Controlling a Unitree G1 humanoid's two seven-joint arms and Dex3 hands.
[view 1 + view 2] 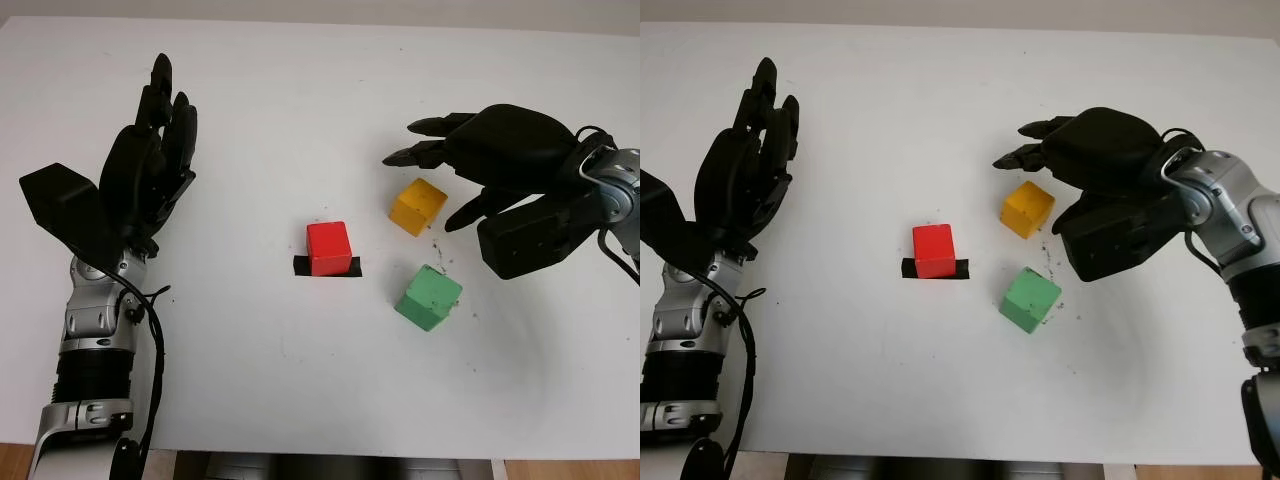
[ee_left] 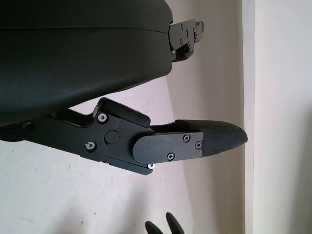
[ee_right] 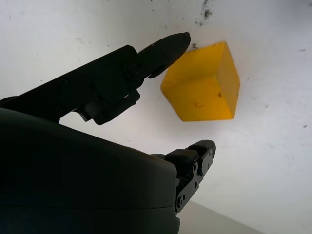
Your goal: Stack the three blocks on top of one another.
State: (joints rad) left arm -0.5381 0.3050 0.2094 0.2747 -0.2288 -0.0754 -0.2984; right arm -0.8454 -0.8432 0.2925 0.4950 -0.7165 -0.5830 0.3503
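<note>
Left eye view: nothing stacked, red block [image 1: 329,247], yellow block [image 1: 417,206], green block [image 1: 428,296] apart on tabletop [image 1: 300,110] | right robot hand [image 1: 470,150] released, empty, over yellow block | left robot hand [image 1: 150,160] released, far left

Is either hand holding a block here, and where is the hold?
Nothing is held. The right hand is open above the yellow block, not touching; the left hand is open at the table's left.

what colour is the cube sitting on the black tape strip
Red: the small red cube sits on the black tape strip, clearest in the left eye view.
</note>
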